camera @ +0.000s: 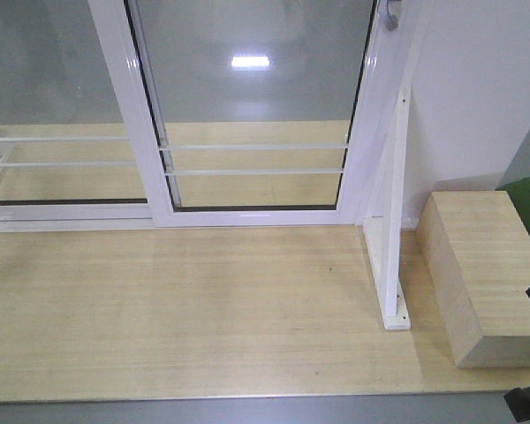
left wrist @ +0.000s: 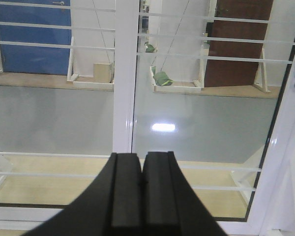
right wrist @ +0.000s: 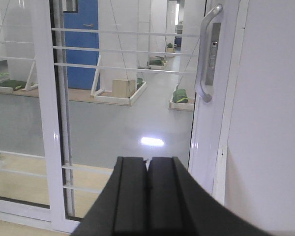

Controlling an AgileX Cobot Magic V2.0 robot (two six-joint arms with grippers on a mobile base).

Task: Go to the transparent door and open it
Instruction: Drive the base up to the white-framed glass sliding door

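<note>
i judge the drive-up part still under way: in the front view the tall clear-glass sliding door in its glossy white frame (camera: 256,106) fills the upper middle of the frame, with only the pale wooden floor platform (camera: 203,300) between me and its bottom rail. the opening part is not begun. the door looks shut, its handled stile hard against the wall side at upper right, beside the slanted white support post (camera: 393,221).

the curved silver-grey pull handle (right wrist: 200,69) shows best in the right wrist view, upper right, with nothing touching it. the right gripper (right wrist: 147,162) sits at bottom centre, its black fingers pressed together, holding nothing and well apart from the handle. the left gripper (left wrist: 141,157) is pressed together and empty too, facing the white middle stile (left wrist: 125,73).

what is left, as i read it: finish the drive-up, spread the right fingers, reach up to the handle, take it and slide the panel toward the left of the frame.

as for containers, i see none within reach. the light wooden block (camera: 477,265) at lower right looks solid. beyond the glass, a small tan box (right wrist: 124,87) stands on a low white-edged platform; whether anything is in it, i cannot tell.
</note>
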